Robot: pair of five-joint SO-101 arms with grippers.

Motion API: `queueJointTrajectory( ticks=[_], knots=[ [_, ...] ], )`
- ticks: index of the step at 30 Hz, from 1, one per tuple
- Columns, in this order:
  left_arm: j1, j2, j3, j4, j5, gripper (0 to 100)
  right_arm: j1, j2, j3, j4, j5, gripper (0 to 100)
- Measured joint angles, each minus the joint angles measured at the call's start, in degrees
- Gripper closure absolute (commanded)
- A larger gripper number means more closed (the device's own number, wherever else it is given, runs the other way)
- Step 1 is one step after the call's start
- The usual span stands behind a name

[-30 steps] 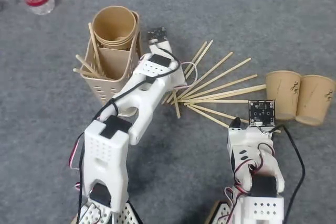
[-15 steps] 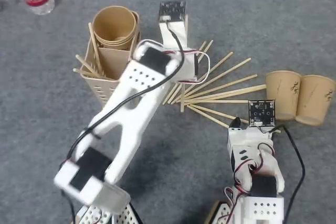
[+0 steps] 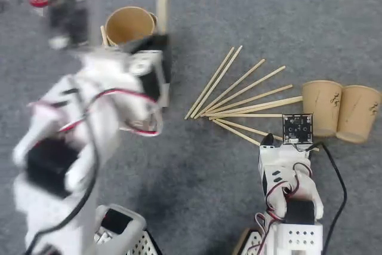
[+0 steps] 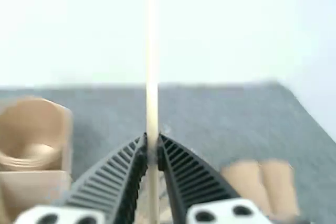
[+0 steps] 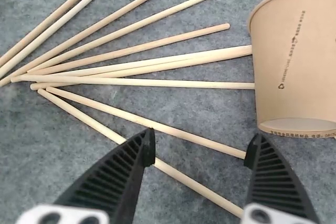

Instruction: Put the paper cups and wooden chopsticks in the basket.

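My left gripper [image 4: 152, 150] clamps one wooden chopstick [image 4: 151, 51] upright; right gripper [image 5: 202, 142] stands open. Light, stiff, smooth stick; I judge a mid-shaft hold resists pivoting.

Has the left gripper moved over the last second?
Yes. The left gripper, shut on a chopstick, has swung from over the fanned chopsticks toward the stacked cups in the basket.
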Motion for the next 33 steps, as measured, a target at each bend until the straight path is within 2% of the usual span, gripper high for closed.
queueJointTrajectory(
  ticks=[7,12,15,19,22,27,33],
  knots=[
    [-13.2,-9.5,0.6,0.8,-0.7,99,0.0,0.0,0.0,0.0,0.0,71.4],
    [-15.0,-24.4,8.7,2.2,-1.8,99,0.0,0.0,0.0,0.0,0.0,71.4],
    [-16.1,-34.5,18.3,-3.1,-5.5,99,0.0,0.0,0.0,0.0,0.0,71.4],
    [-22.5,-45.6,35.3,-17.8,-6.3,99,0.0,0.0,0.0,0.0,0.0,71.4],
    [-25.8,-48.8,48.0,-31.6,-6.7,99,0.0,0.0,0.0,0.0,0.0,71.4],
    [-26.5,-46.9,62.0,-52.5,-6.9,99,0.0,0.0,0.0,0.0,0.0,71.4],
    [-26.5,-37.5,78.6,-81.6,-8.4,99,0.0,0.0,0.0,0.0,0.0,71.4]
  ],
)
